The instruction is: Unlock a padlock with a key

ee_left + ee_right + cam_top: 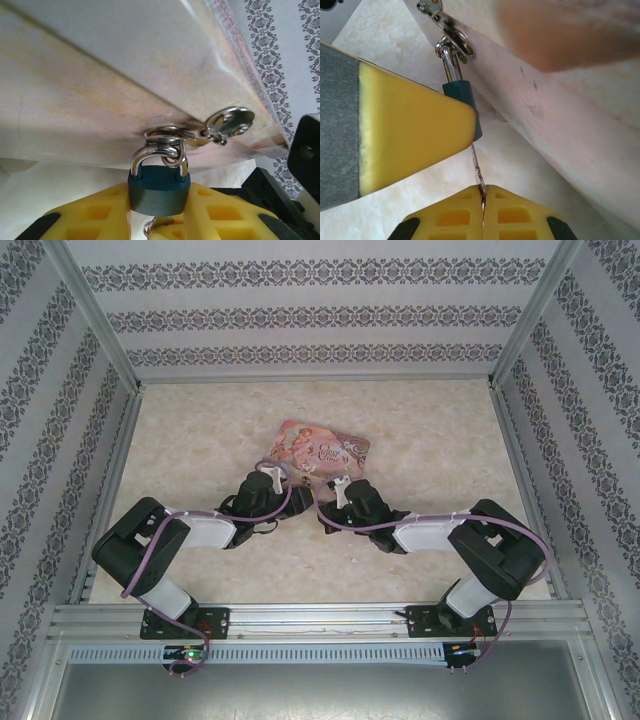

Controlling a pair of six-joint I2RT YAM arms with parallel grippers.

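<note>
The padlock (159, 192), blue-bodied with a silver shackle (160, 155), hangs from a ring on the pink tin's (320, 450) near edge. My left gripper (159, 202) is shut on the padlock's body, one yellow finger on each side. My right gripper (483, 192) is shut on the key (476, 165), a thin silver sliver standing up from between its pads. The key's tip reaches the underside of the padlock (460, 92). The left gripper's yellow finger (415, 140) hides the keyhole. In the top view both grippers, left (268, 477) and right (340, 490), meet at the tin's front edge.
The tin's pale side wall (125, 90) looms right over both grippers. A silver metal tab (230, 122) dangles from the ring beside the shackle. Patterned walls and metal rails (300, 615) enclose the beige tabletop (430, 440).
</note>
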